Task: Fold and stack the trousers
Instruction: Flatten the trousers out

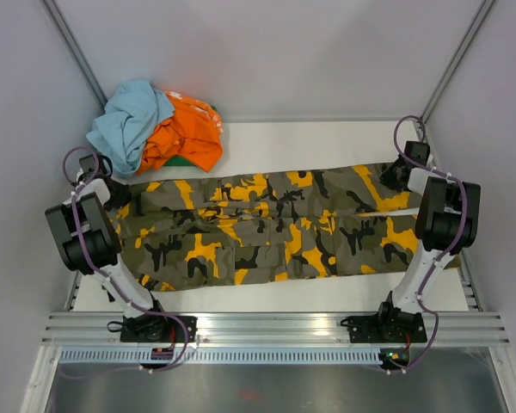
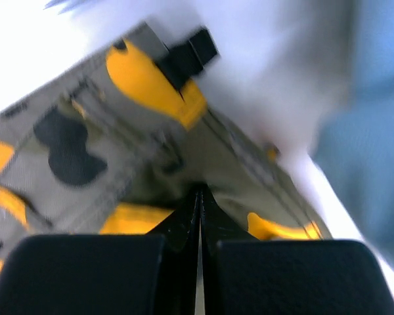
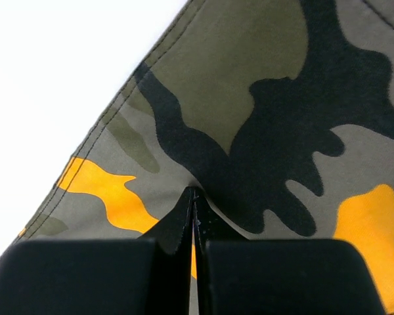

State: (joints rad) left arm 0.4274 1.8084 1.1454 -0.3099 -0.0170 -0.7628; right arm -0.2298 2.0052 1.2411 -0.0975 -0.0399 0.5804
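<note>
The camouflage trousers (image 1: 267, 228) lie spread across the white table, waist at the left and leg ends at the right, one leg beside the other. My left gripper (image 1: 113, 191) is at the far left corner of the waist. In the left wrist view it (image 2: 199, 195) is shut, with the trousers' cloth (image 2: 72, 151) pinched at its tips. My right gripper (image 1: 397, 176) is at the far right leg end. In the right wrist view it (image 3: 194, 195) is shut on the trousers' cloth (image 3: 249, 98) close to a seamed edge.
A pile of other clothes sits at the far left corner: a light blue garment (image 1: 129, 120) and an orange one (image 1: 185, 133). The blue garment also shows in the left wrist view (image 2: 368, 131). Grey walls close in the table (image 1: 310, 138) on three sides.
</note>
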